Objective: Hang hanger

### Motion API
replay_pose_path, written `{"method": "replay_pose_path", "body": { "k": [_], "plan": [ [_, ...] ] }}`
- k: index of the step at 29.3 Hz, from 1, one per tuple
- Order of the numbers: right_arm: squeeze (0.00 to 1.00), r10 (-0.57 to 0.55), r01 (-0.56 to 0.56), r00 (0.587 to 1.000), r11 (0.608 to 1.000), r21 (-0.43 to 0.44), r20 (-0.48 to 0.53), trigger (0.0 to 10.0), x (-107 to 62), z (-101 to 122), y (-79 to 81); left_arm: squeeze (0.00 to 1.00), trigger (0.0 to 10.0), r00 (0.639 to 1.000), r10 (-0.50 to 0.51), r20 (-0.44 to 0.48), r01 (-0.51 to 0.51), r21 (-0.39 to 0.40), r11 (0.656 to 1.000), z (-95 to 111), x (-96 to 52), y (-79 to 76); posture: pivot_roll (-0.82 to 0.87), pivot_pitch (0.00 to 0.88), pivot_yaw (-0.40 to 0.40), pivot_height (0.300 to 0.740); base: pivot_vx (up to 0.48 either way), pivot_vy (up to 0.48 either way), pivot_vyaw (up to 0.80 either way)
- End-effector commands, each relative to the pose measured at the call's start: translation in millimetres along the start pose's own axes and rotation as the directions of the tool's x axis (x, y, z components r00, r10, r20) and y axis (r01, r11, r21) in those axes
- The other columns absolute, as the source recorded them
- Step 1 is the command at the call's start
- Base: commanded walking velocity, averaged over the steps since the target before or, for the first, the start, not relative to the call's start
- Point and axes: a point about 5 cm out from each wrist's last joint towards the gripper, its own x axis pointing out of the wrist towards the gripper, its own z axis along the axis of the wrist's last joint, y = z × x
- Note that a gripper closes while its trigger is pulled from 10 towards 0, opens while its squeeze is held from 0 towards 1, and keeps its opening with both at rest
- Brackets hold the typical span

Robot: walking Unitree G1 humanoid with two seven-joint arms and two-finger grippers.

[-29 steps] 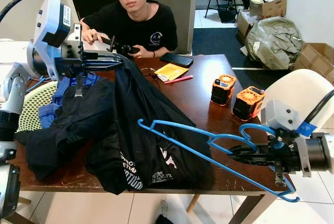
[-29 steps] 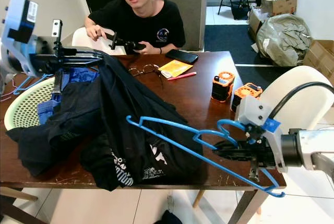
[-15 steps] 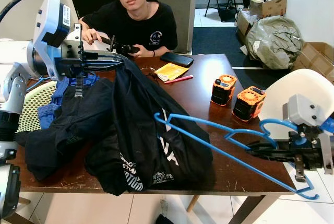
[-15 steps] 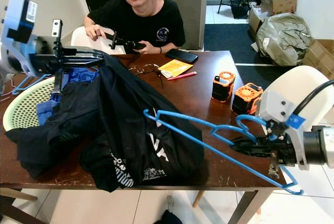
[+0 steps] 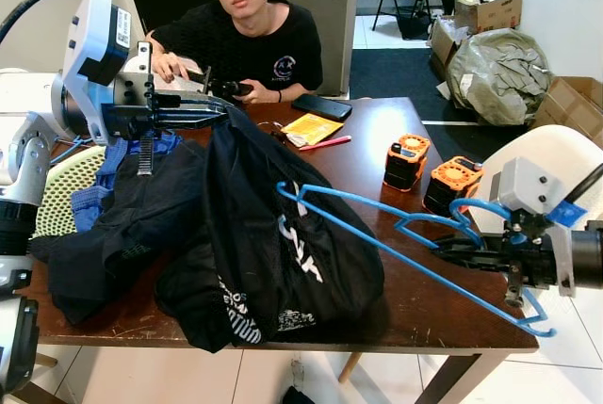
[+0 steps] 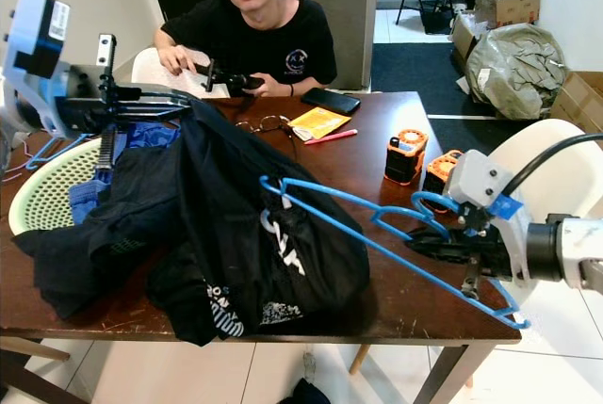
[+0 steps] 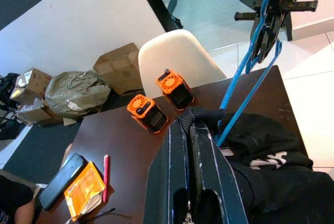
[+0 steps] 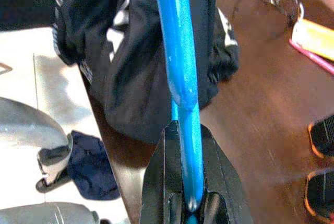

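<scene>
Holding a pinch of the black garment [image 5: 254, 225] up off the table [image 5: 363, 154], the left gripper [image 5: 203, 112] has its fingers closed on the cloth, apparently to lift an opening for threading. The right gripper [image 5: 452, 253] is clamped on the blue hanger [image 5: 377, 234] near its hook, with the far tip of the hanger touching the raised fabric. Judged from this, the hanger is still outside the garment, not yet seated. A green basket [image 5: 57, 202] sits behind the clothes; a person [image 5: 245, 32] sits across the table, watching.
</scene>
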Motion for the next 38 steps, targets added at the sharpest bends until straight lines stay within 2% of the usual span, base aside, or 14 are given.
{"method": "replay_pose_path", "body": {
  "k": [1,4,9,13,15,18,20,23,24,25,27,31,35,38],
  "plan": [
    [0.0,0.01,-0.009,0.999,1.0,-0.021,0.05,10.0,4.0,10,2.7,0.0,0.0,1.0,-0.015,0.006,0.015,-0.009,1.0,-1,2.8,-2.3,-0.01,0.006,0.069,0.74,0.0,0.0,0.0],
    [0.0,-0.062,0.068,0.991,0.997,-0.045,0.12,10.0,15.0,22,-4.7,0.0,0.0,1.0,-0.023,0.005,0.023,-0.015,1.0,-3,5.4,-4.0,-0.01,0.006,0.069,0.74,0.0,0.0,0.0],
    [0.0,-0.152,0.163,0.966,0.986,-0.037,0.211,10.0,15.9,34,-17.3,0.0,0.0,1.0,-0.022,-0.003,0.022,-0.012,1.0,-3,5.5,-3.0,-0.01,0.006,0.069,0.74,0.0,0.0,0.0],
    [0.0,0.025,0.023,0.941,0.99,-0.136,0.337,10.0,12.7,46,2.3,0.0,0.0,0.999,0.007,-0.047,-0.006,0.018,1.0,-4,-2.9,2.9,0.0,0.002,0.079,0.74,0.0,0.0,0.0],
    [0.0,0.06,-0.007,0.93,0.989,-0.148,0.361,10.0,12.0,49,6.3,0.0,0.0,0.999,0.011,-0.053,-0.01,0.023,1.0,-3,-4.5,3.9,0.0,0.002,0.079,0.74,0.0,0.0,0.0],
    [0.0,0.121,-0.072,0.935,0.985,-0.157,0.333,10.0,10.9,43,11.9,0.0,0.0,0.997,0.013,-0.073,-0.01,0.04,0.999,-2,-6.3,6.3,0.0,0.003,0.079,0.74,0.0,0.0,0.0],
    [0.0,0.09,-0.061,0.976,0.988,-0.145,0.2,10.0,13.4,26,6.6,0.0,0.0,0.996,0.014,-0.089,-0.009,0.054,0.998,1,-9.1,8.3,0.01,0.002,0.078,0.74,0.0,0.0,0.0],
    [0.0,0.077,-0.053,0.983,0.988,-0.142,0.165,10.0,14.0,22,4.9,0.0,0.0,0.996,0.014,-0.092,-0.009,0.057,0.998,2,-9.7,8.7,0.01,0.002,0.078,0.74,0.0,0.0,0.0],
    [0.0,0.07,-0.054,0.993,0.987,-0.151,0.099,10.0,17.7,13,4.2,0.0,0.0,0.996,0.013,-0.093,-0.007,0.064,0.998,5,-11.1,9.4,0.01,0.002,0.078,0.74,0.0,0.0,0.0],
    [0.0,0.07,-0.054,0.993,0.987,-0.151,0.099,10.0,17.7,13,4.2,0.0,0.0,0.996,0.013,-0.093,-0.007,0.064,0.998,5,-11.1,9.4,0.01,0.002,0.078,0.74,0.0,0.0,0.0],
    [0.0,0.046,-0.042,0.999,0.986,-0.159,0.018,10.0,27.5,2,3.4,0.0,0.0,0.996,0.003,-0.09,0.005,0.083,0.997,12,-12.0,10.3,0.02,0.002,0.075,0.74,0.0,0.0,0.0],
    [0.0,0.015,-0.014,1.0,0.988,-0.154,0.008,10.0,32.2,1,0.7,0.0,0.0,0.997,-0.011,-0.081,0.018,0.088,0.996,15,-10.9,9.9,0.02,0.002,0.075,0.74,0.0,0.0,0.0],
    [0.0,-0.084,0.088,0.996,0.988,-0.128,0.031,10.0,37.5,4,-10.4,0.0,0.0,0.997,-0.041,-0.069,0.048,0.097,0.994,19,-7.3,8.5,0.02,0.002,0.075,0.74,0.0,0.0,0.0],
    [0.0,-0.14,0.144,0.989,0.984,-0.107,0.046,10.0,33.7,5,-17.9,0.0,0.0,0.996,-0.045,-0.071,0.052,0.101,0.993,20,-7.0,8.7,0.02,0.002,0.075,0.74,0.0,0.0,0.0]
  ]
}}
